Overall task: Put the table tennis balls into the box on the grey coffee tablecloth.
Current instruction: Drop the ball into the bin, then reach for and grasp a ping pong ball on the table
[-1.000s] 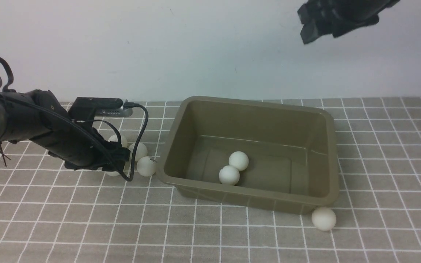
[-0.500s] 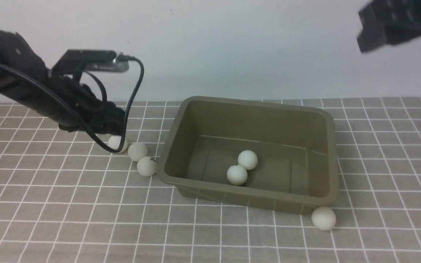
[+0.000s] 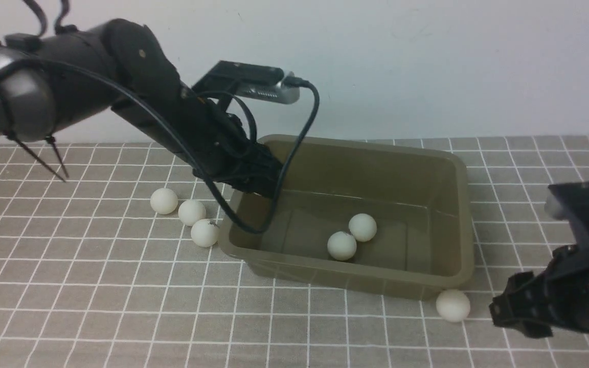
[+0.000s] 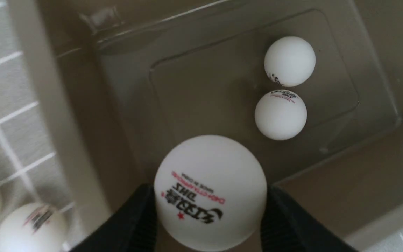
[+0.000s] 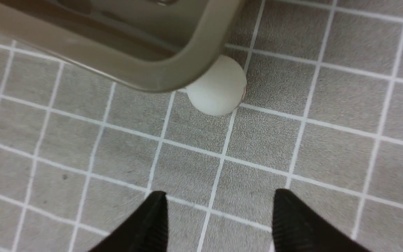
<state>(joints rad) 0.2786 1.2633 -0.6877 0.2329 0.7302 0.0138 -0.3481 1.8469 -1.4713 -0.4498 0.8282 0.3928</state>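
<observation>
Progress: two balls [image 3: 342,245] lie in box [image 3: 361,144] | left jaws clamp a third ball [image 4: 210,192] above box floor, release pending | right jaws spread, empty, facing corner ball [image 3: 453,305] | three balls [image 3: 192,212] wait on tablecloth [image 3: 95,296] beside box's left wall

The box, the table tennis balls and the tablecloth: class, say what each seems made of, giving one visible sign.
The box: probably moulded plastic, olive-brown; its inside is glossy and mirrors light. The table tennis balls: likely plastic, matte white; the held ball carries crisp printed lettering. The tablecloth: seemingly woven fabric, matte; a grainy weave shows close up.
</observation>
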